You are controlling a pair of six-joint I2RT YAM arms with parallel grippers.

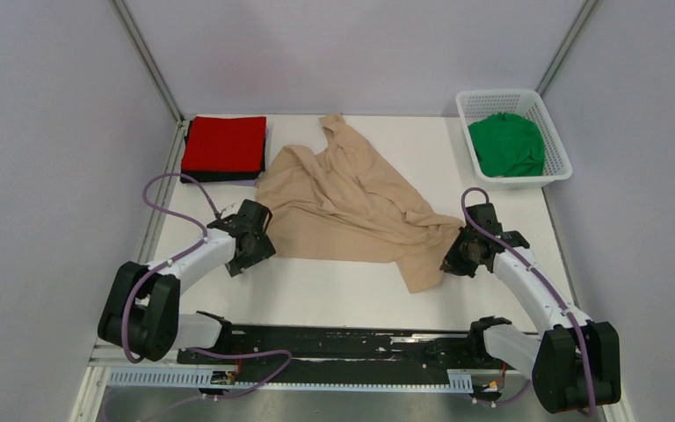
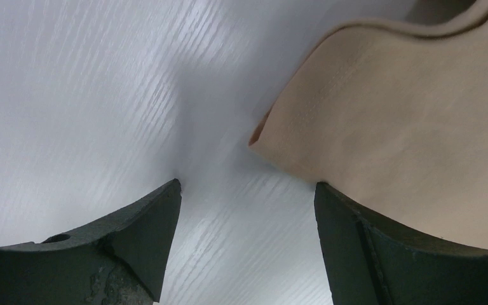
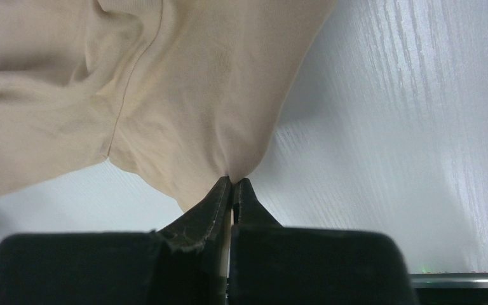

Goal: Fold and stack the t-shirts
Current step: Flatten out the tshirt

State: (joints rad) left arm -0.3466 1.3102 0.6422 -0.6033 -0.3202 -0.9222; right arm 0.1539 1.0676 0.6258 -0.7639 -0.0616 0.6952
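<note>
A beige-tan t-shirt lies crumpled across the middle of the table. My right gripper is shut on its right edge, pinching a fold of cloth; it shows in the top view. My left gripper is open and empty at the shirt's left edge, one finger touching the cloth; it shows in the top view. A folded red t-shirt lies on a folded black one at the back left. A green t-shirt is bunched in the basket.
A white lattice basket stands at the back right corner. Grey walls close in the table on three sides. A black rail runs along the near edge between the arm bases.
</note>
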